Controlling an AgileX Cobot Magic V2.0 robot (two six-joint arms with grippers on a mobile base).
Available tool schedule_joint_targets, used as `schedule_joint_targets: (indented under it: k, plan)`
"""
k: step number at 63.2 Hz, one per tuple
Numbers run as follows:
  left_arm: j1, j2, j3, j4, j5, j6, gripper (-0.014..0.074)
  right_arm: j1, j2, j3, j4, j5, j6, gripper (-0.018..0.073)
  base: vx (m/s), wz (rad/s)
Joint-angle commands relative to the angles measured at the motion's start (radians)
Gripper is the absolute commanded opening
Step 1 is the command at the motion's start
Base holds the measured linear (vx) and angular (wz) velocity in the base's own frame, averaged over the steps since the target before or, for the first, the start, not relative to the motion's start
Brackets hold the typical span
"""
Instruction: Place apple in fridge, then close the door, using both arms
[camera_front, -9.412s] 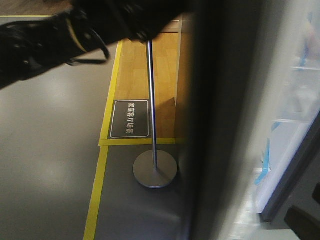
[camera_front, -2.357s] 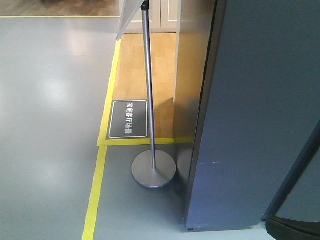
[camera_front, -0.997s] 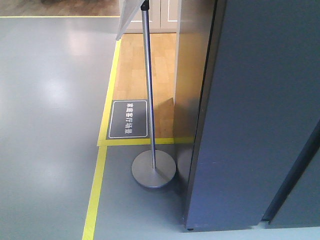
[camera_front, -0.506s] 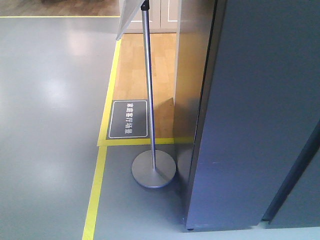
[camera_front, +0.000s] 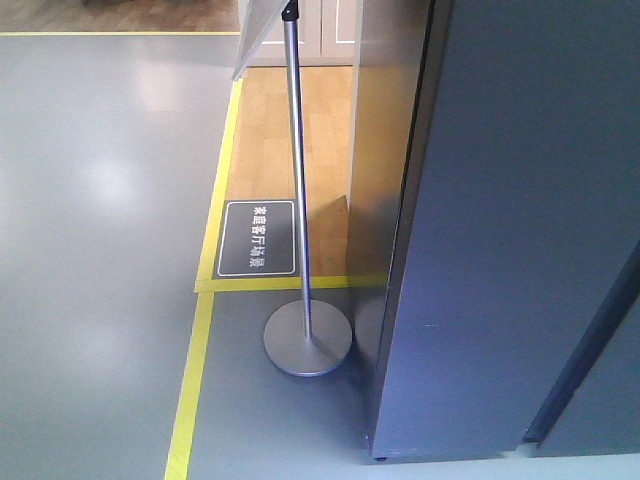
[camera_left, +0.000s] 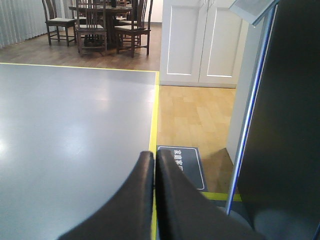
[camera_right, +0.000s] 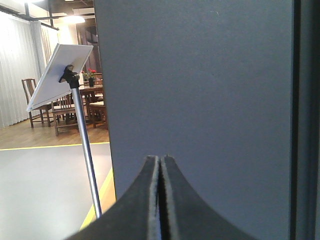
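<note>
The dark grey door (camera_front: 520, 230) of the fridge stands shut, its outer face filling the right of the front view and most of the right wrist view as the door (camera_right: 200, 85). The apple is out of view. My left gripper (camera_left: 154, 156) is shut with nothing between its fingers, hanging over the grey floor left of the fridge's dark side (camera_left: 290, 130). My right gripper (camera_right: 160, 159) is shut and empty, its tips close in front of the door's face. Neither arm shows in the front view.
A metal sign stand (camera_front: 298, 200) with a round base (camera_front: 308, 339) stands just left of the fridge. Yellow floor tape (camera_front: 200, 350) borders a wooden floor area with a dark floor sign (camera_front: 258, 238). White cabinets (camera_left: 200, 40) and a dining table with chairs (camera_left: 100, 22) stand far back.
The door swung shut since 9.4 s ago and the left arm left the front view. The dark gripper part at bottom right 2.4 s ago is gone. The last second shows no change.
</note>
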Motion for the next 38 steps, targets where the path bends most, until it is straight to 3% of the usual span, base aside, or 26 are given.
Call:
schedule_joint_targets:
  k: [1,38]
  plan:
    - [-0.001,-0.016,0.028,-0.002,-0.07,-0.008,-0.0008,-0.004,-0.016,0.015,-0.006,-0.07,-0.001,-0.0006,0.0,0.0]
    - [-0.001,-0.016,0.028,-0.002,-0.07,-0.008,-0.0008,-0.004,-0.016,0.015,-0.006,-0.07,-0.001,-0.0006,0.0,0.0]
